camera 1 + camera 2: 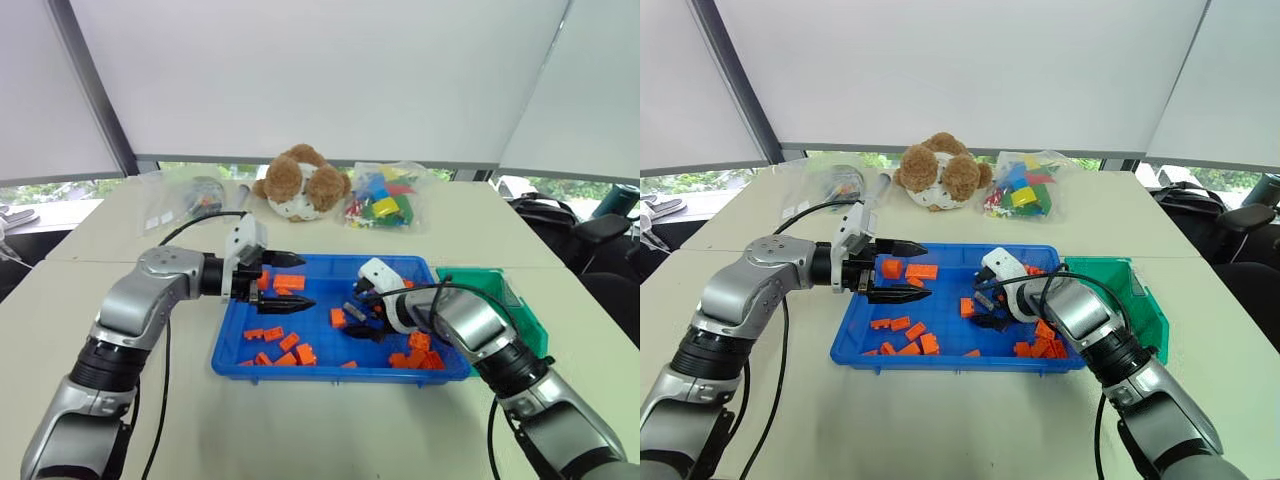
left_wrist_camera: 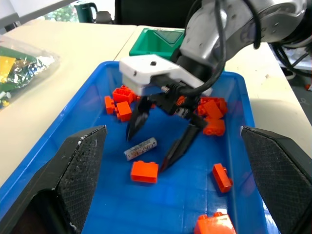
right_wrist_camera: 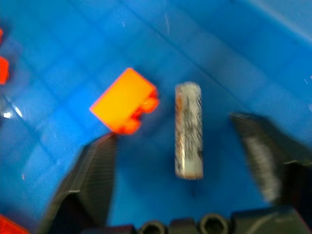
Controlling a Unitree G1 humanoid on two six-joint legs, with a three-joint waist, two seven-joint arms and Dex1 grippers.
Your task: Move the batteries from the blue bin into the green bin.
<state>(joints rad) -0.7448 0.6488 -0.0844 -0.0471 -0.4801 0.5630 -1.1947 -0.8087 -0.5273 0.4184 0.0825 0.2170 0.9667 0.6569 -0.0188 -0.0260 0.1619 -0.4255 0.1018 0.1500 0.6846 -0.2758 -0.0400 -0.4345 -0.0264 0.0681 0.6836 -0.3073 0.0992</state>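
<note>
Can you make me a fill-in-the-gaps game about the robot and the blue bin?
1. The battery lies in the ____ bin.
2. The brick beside the battery is ____.
3. The right gripper straddles the battery with its fingers ____.
4. Behind the bins sits a ____ toy.

Missing words: blue; orange; open; plush

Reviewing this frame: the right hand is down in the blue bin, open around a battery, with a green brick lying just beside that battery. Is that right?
One detail is wrong: the brick beside the battery is orange, not green, as the right wrist view shows. The rest stands: the right hand is down in the blue bin, its fingers open on either side of the battery, not yet touching it.
</note>
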